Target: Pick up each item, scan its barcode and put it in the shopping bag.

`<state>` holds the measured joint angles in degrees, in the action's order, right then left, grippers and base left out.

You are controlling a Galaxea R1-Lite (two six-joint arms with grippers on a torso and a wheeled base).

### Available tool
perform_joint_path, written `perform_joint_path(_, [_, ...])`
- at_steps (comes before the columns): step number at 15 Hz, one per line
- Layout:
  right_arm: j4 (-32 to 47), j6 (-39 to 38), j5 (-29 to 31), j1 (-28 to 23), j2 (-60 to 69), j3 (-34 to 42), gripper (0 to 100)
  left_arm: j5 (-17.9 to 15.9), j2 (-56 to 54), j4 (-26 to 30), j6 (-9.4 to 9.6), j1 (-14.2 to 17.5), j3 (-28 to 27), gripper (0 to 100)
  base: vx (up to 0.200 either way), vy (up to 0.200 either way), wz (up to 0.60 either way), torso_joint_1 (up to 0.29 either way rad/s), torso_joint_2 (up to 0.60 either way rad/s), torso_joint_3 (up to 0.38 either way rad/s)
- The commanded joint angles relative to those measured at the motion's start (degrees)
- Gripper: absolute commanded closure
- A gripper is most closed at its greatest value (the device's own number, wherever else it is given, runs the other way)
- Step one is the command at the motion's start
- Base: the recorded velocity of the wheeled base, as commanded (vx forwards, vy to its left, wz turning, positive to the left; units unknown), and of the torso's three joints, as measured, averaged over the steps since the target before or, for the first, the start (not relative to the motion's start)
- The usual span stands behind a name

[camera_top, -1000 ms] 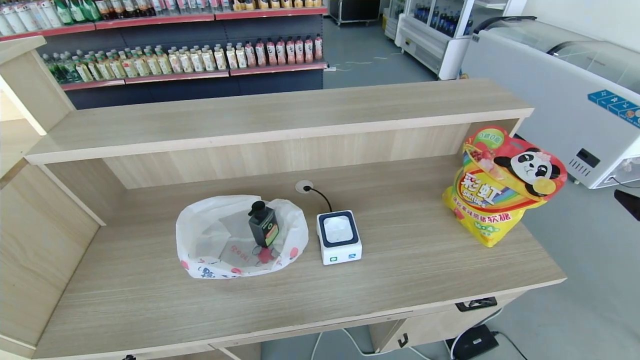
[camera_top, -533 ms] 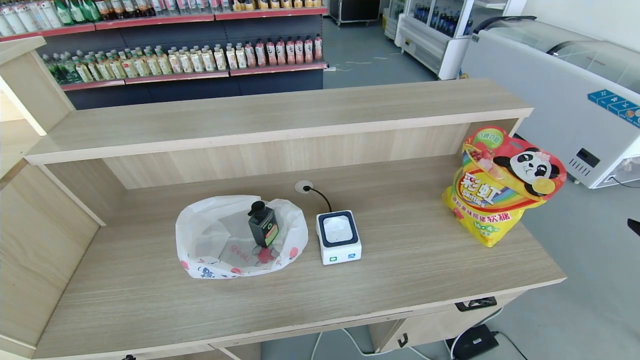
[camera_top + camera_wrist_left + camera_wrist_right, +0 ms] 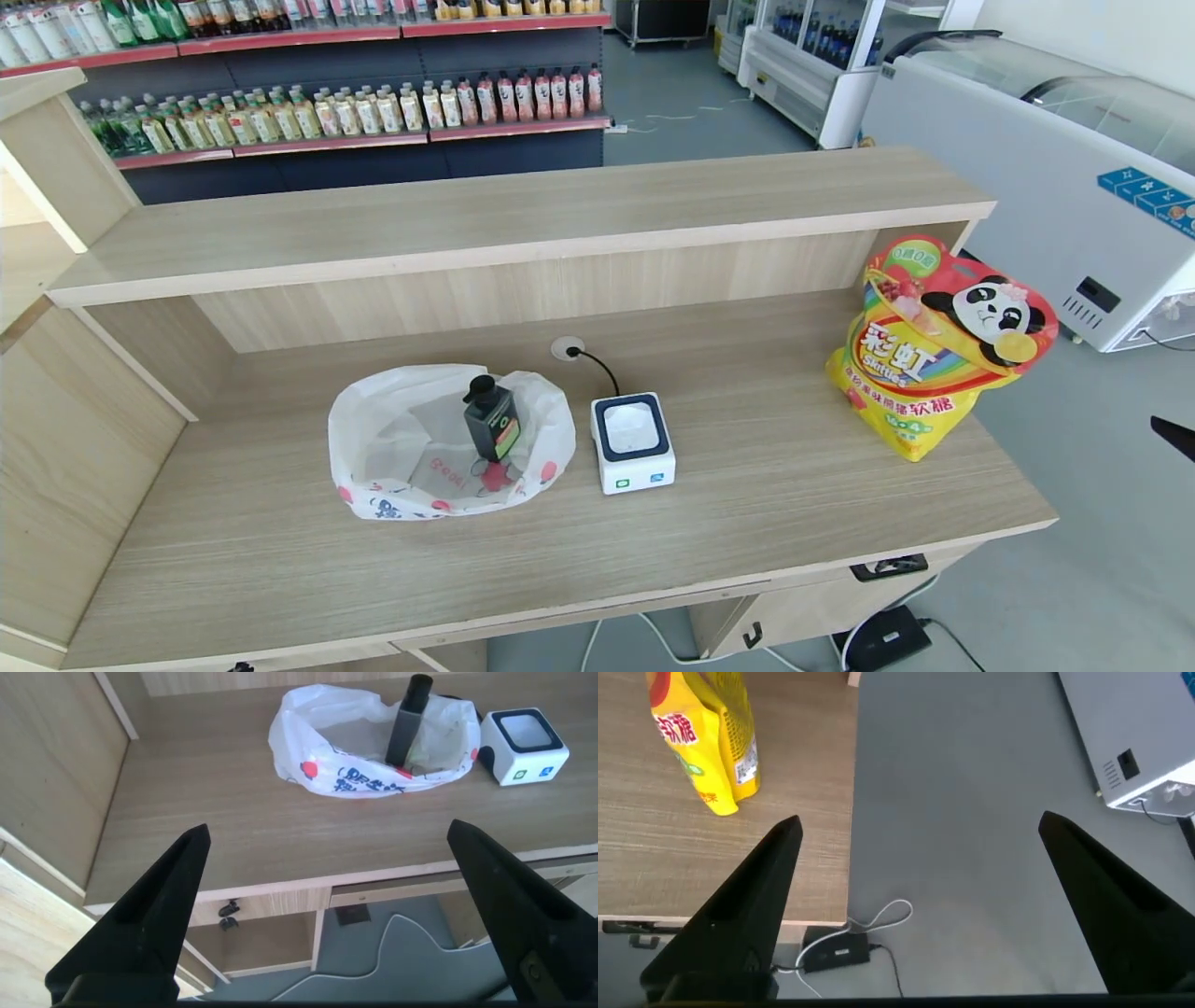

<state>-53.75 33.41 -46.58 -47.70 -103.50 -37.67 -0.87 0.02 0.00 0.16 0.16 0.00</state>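
A white shopping bag (image 3: pixel 448 443) lies open on the wooden counter (image 3: pixel 747 485), with a dark pump bottle (image 3: pixel 490 420) standing in it. Just right of it sits the white barcode scanner (image 3: pixel 632 441). A yellow candy bag with a panda (image 3: pixel 934 345) stands upright at the counter's right end. My left gripper (image 3: pixel 327 915) is open, hanging off the counter's front edge, with the shopping bag (image 3: pixel 374 742) and scanner (image 3: pixel 525 745) beyond it. My right gripper (image 3: pixel 915 905) is open over the grey floor beside the counter, near the candy bag (image 3: pixel 705 737).
A raised ledge (image 3: pixel 523 215) runs along the counter's back and a wooden side wall (image 3: pixel 75 439) closes its left. The scanner's cable (image 3: pixel 597 369) leads to a hole behind it. A chest freezer (image 3: pixel 1055 187) stands to the right. A power adapter (image 3: pixel 836 949) lies on the floor.
The dark tip of my right arm at the head view's right edge has sunk lower. The items on the counter have not moved.
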Motion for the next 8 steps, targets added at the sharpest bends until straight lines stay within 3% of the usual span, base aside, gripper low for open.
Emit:
perform_joint_path(1, [0.0, -0.2, -2.3, 0.2, -5.7, -3.5, 0, 0.0, 0.0, 0.1, 0.02, 0.0, 0.0, 0, 0.000, 0.000, 0.00, 0.000, 0.00, 0.000])
perform_joint_path(4, [0.5, -1.7, -6.0, 2.4, -7.8, -4.7, 0, 0.0, 0.0, 0.0, 0.02, 0.0, 0.0, 0, 0.000, 0.000, 0.00, 0.000, 0.00, 0.000])
perform_joint_path(8, [0.0, -5.9, -6.9, 9.6, -12.0, -10.0, 0, 0.0, 0.0, 0.0, 0.02, 0.0, 0.0, 0, 0.000, 0.000, 0.00, 0.000, 0.00, 0.000])
